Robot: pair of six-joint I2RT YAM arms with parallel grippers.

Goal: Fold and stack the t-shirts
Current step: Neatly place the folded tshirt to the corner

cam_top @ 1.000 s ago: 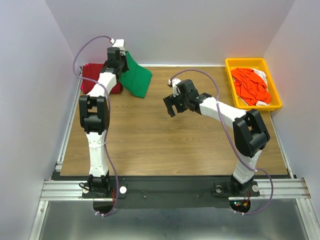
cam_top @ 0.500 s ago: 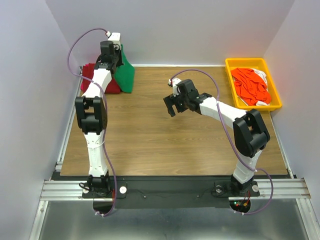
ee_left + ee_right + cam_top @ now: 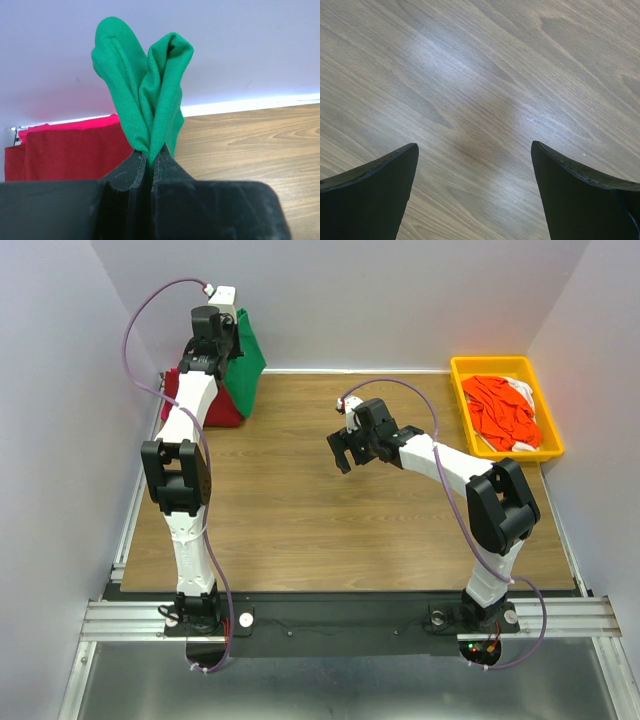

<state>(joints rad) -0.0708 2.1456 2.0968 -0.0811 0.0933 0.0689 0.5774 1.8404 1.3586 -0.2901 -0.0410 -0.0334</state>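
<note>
green t-shirt (image 3: 142, 95) | left end effector (image 3: 151, 158) clamped on it | right end effector (image 3: 474, 146) spread wide

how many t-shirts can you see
4. A green one pinched in the left claw, a dark red one on the table by it, an orange one and a white one in the tray. More may be buried there.

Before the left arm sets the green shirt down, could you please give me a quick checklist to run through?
1. Left gripper shut on green t-shirt: ok.
2. Green t-shirt folded flat: not ok, it hangs bunched.
3. Dark red t-shirt lying flat at far left: ok.
4. Right gripper open, empty, over bare table: ok.
5. Green hem clear of table: cannot tell.
</note>
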